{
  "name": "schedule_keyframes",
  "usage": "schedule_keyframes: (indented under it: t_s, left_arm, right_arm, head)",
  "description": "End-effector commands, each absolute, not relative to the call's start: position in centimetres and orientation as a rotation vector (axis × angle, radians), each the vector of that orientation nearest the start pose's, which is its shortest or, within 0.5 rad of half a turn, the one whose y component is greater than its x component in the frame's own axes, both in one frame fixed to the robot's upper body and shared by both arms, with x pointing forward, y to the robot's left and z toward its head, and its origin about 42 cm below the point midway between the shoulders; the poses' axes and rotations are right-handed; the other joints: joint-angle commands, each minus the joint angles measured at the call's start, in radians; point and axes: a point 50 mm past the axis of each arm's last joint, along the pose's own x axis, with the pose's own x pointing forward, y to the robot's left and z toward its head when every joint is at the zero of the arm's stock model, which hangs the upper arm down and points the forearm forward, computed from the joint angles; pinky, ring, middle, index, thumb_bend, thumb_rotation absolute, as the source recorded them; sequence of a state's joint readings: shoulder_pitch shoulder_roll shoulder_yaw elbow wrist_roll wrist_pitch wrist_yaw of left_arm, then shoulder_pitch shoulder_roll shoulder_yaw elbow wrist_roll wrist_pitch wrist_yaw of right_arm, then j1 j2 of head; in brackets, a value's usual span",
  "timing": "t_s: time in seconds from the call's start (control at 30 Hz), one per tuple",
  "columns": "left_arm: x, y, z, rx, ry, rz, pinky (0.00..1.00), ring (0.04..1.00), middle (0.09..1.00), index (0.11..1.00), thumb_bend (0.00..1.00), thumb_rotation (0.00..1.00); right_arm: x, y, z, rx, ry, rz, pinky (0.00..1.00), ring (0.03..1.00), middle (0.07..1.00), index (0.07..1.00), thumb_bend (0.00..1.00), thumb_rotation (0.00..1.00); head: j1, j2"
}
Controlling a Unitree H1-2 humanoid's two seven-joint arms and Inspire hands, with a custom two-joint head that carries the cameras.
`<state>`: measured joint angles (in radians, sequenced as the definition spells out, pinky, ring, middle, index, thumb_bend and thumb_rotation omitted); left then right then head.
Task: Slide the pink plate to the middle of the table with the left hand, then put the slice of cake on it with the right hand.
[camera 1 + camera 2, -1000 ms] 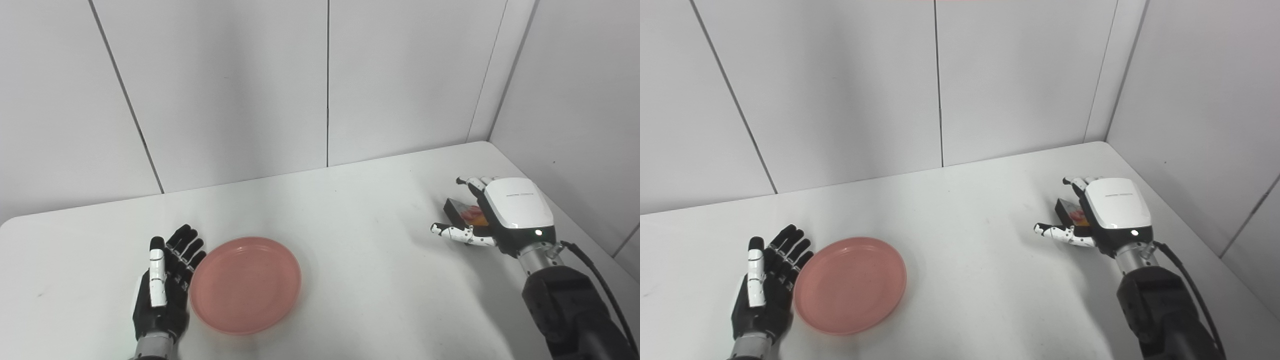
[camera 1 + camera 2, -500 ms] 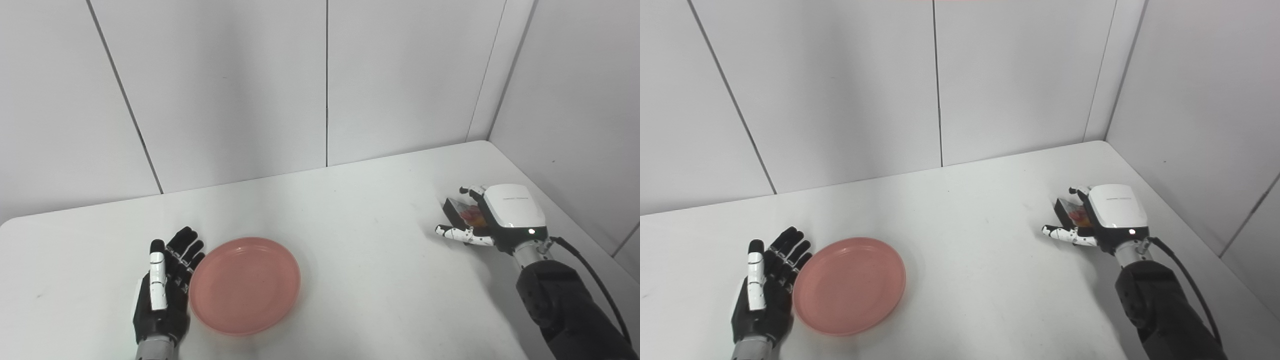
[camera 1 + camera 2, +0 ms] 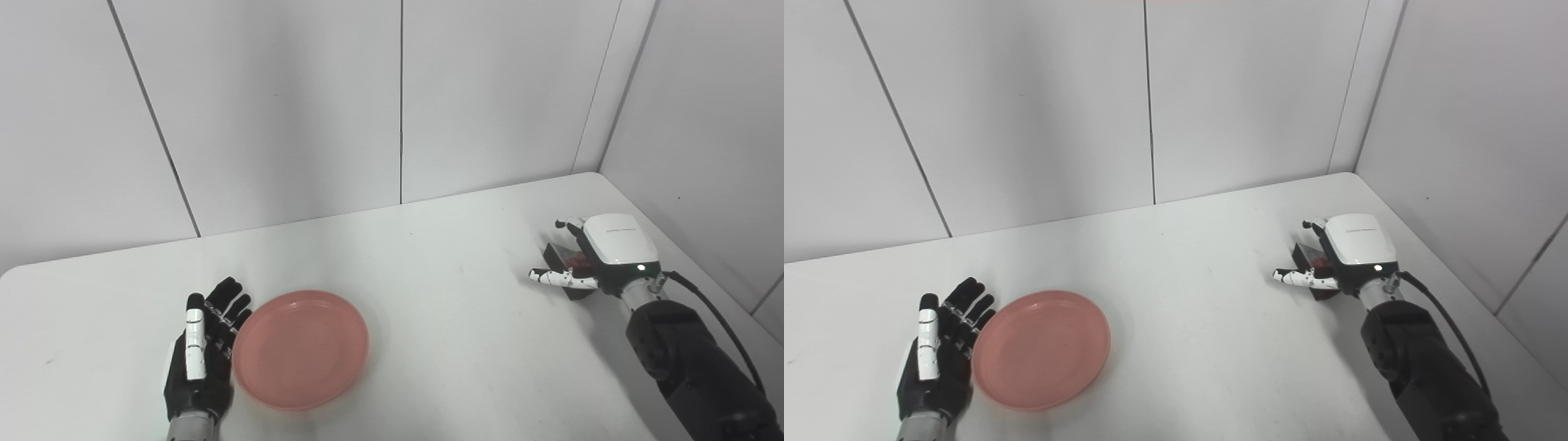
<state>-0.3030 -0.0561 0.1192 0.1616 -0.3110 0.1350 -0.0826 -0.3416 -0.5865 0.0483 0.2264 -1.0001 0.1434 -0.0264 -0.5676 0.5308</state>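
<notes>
The round pink plate (image 3: 300,349) lies on the white table (image 3: 459,306), left of the middle. My left hand (image 3: 202,358) rests flat against the plate's left rim, open, its black fingers pointing away from me. Far to the right, the slice of cake (image 3: 560,257), dark with a red topping, sits on the table. My right hand (image 3: 615,245) hovers over it from the right. Its fingers arch over the cake's far side, and its thumb (image 3: 560,278) stretches out in front of the cake. The white back of the hand hides most of the cake. I see no closed grasp.
Grey wall panels (image 3: 401,104) rise right behind the table and along its right edge. The cake lies near the back right corner (image 3: 597,177). A black cable (image 3: 713,312) runs along my right forearm.
My right hand has shifted a little farther over the cake and slightly left, thumb still apart. The left hand has drawn back a touch. Plate and cake have stayed put.
</notes>
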Motion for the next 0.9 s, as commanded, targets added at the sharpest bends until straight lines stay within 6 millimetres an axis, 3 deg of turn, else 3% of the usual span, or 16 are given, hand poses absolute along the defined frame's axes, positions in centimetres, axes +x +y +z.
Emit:
schedule_keyframes:
  t_s: [0.0,0.43,0.67,0.73,0.77,0.87]
  left_arm:
    - [35.3,18.9,8.8,-0.396,0.195,-0.058,0.87,0.845,0.843,0.737,0.69,0.83]
    - [35.2,19.3,8.9,-0.376,0.192,-0.059,0.82,0.834,0.835,0.74,0.71,0.83]
    - [35.0,19.3,9.1,-0.373,0.193,-0.069,0.84,0.837,0.834,0.734,0.71,0.82]
    - [34.9,19.3,9.2,-0.373,0.195,-0.069,0.84,0.837,0.838,0.733,0.71,0.82]
    - [34.9,19.3,9.1,-0.372,0.197,-0.068,0.85,0.837,0.837,0.732,0.72,0.82]
    - [34.8,19.3,9.1,-0.37,0.2,-0.068,0.85,0.836,0.836,0.73,0.72,0.82]
  right_arm:
    - [39.8,-41.0,22.8,-1.6,-0.026,-0.286,0.71,0.75,0.775,0.766,0.78,0.91]
    - [40.9,-42.5,19.8,-1.57,0.073,-0.254,0.66,0.736,0.761,0.741,0.79,0.91]
    - [40.7,-42.9,18.0,-1.497,0.066,-0.242,0.59,0.667,0.707,0.687,0.72,0.75]
    - [40.5,-42.7,17.7,-1.475,0.046,-0.249,0.48,0.563,0.629,0.62,0.66,0.64]
    - [40.5,-42.7,17.5,-1.46,0.036,-0.254,0.38,0.453,0.519,0.543,0.63,0.53]
    - [40.5,-42.6,17.0,-1.439,0.01,-0.258,0.21,0.267,0.333,0.403,0.58,0.34]
  head:
    - [0.015,0.005]
    - [0.028,0.013]
    - [0.035,0.021]
    - [0.034,0.023]
    - [0.034,0.023]
    - [0.034,0.026]
